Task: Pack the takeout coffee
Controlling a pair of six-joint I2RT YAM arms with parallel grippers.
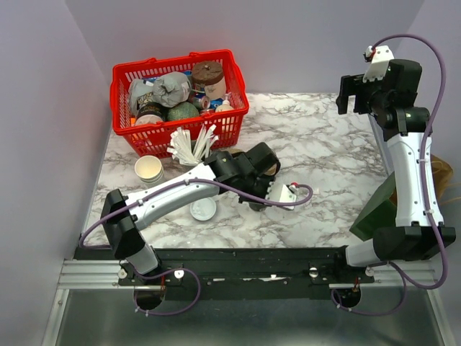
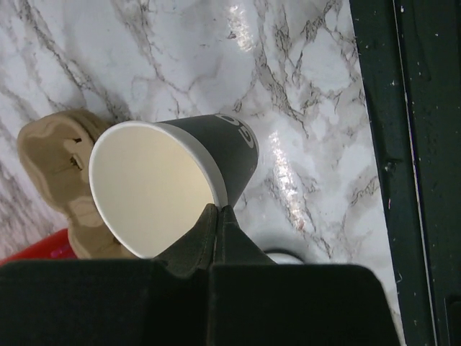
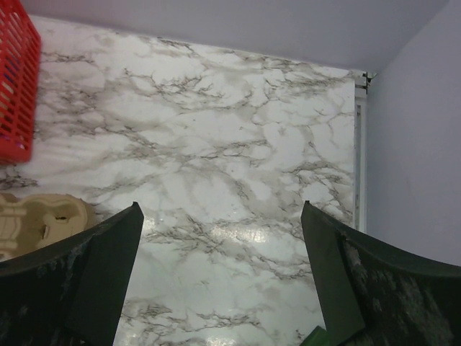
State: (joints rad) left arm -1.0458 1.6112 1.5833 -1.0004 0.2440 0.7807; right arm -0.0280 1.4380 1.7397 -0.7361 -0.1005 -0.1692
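Left end effector (image 2: 218, 213): I saw it closed, fingers pinched together on the rim wall of the coffee cup (image 2: 158, 184).
Coffee cup: grey outside and cream inside. It was tipped on its side with the mouth facing the left wrist camera, over the middle of the tabletop (image 2: 180, 50). I couldn't tell if it touched the marble.
Right end effector (image 3: 221, 216): fingers were wide apart with nothing between them. It hovered high over the right rear of the tabletop.
Cardboard carrier (image 2: 50, 162): tan, just behind the cup.
Loose lid (image 1: 203, 209): white, lay flat on the tabletop just beside the left arm.
Cup stack (image 1: 149, 169): stood upright in front of the red basket (image 1: 126, 76), near its left corner.
Basket: sat at the rear left, packed with mixed goods.
White sticks (image 1: 193, 146): a bunch of them just in front of the basket.
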